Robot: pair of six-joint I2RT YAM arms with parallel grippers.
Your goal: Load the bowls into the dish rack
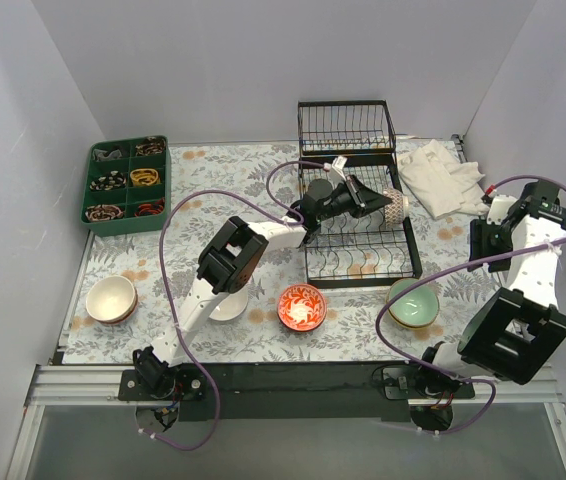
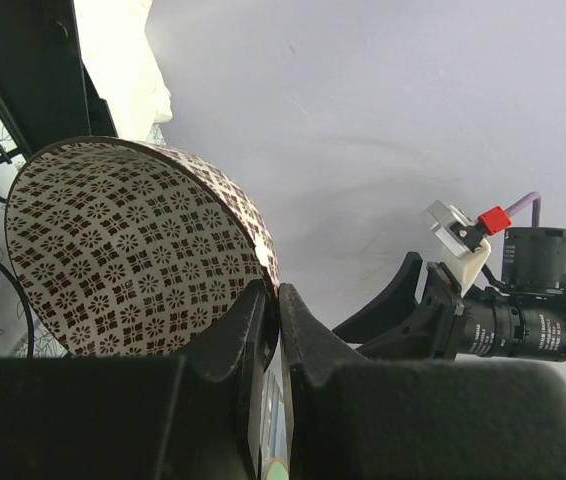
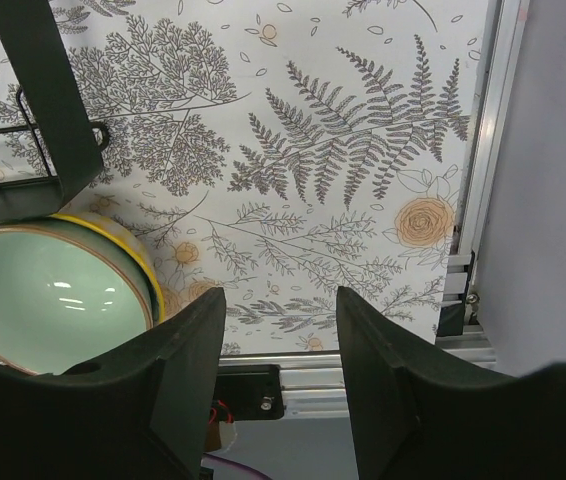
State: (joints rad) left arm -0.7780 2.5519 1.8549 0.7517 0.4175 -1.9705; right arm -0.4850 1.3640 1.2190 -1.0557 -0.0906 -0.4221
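My left gripper (image 1: 376, 202) reaches over the black wire dish rack (image 1: 361, 262) and is shut on the rim of a brown lattice bowl (image 1: 395, 208). In the left wrist view that bowl (image 2: 123, 260) stands on edge, its rim pinched between the fingers of the left gripper (image 2: 278, 300). My right gripper (image 1: 481, 243) hangs open to the right of the rack, holding nothing. In the right wrist view the open right gripper (image 3: 281, 330) is above bare mat, right of a pale green bowl (image 3: 43, 295). A red-orange bowl (image 1: 301, 306), the pale green bowl (image 1: 414, 303), stacked cream bowls (image 1: 111, 299) and a white bowl (image 1: 228, 305) sit on the mat.
A green compartment tray (image 1: 128, 183) stands at the back left. A crumpled white cloth (image 1: 445, 175) lies at the back right beside the rack. The rack's taller basket end (image 1: 346, 127) is against the back wall. The table's metal front rail (image 3: 463, 300) runs close to the right gripper.
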